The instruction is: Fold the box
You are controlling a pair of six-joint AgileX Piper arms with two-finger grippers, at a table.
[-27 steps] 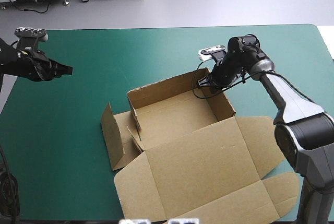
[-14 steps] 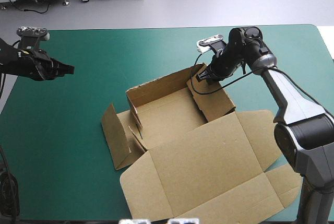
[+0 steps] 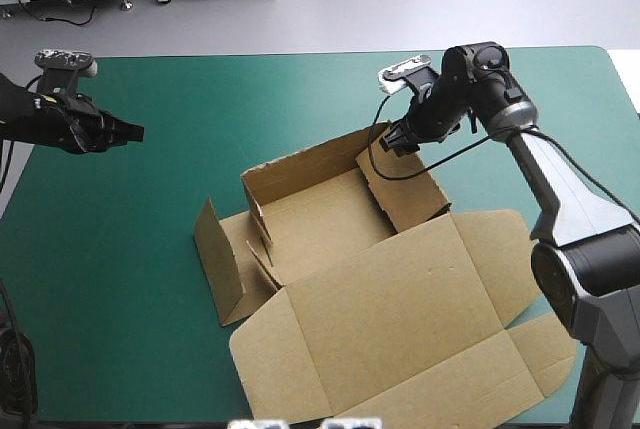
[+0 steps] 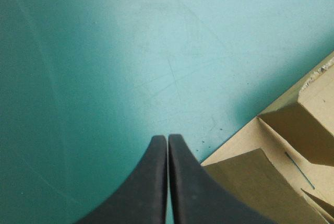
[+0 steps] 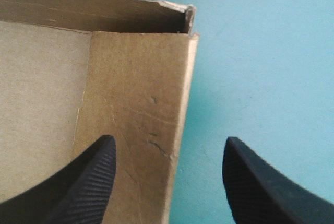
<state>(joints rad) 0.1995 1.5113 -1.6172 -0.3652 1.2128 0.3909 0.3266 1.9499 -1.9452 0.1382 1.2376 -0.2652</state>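
Teal-green cover (image 3: 200, 99) spreads across the table, and I see wide bare room along the far edge and down the whole left side. The brown box (image 3: 320, 214) sits at the table's middle as a half-raised tray. Its far wall stands, and its lid (image 3: 400, 329) lies flat, reaching close to the near edge and the near right corner. One side flap (image 3: 215, 259) stands upright at the tray's left, with bare cover beyond it. The right wall (image 3: 405, 189) leans outward from the tray floor. My right gripper (image 3: 393, 139) hangs at that wall's far corner, its black fingers apart and clamping nothing. In its wrist view, one finger is over the board and the other over bare cover, with the wall's outer edge between them. My left gripper (image 3: 130, 132) hovers near the left edge, well apart from the box, its fingers pressed together into a point.
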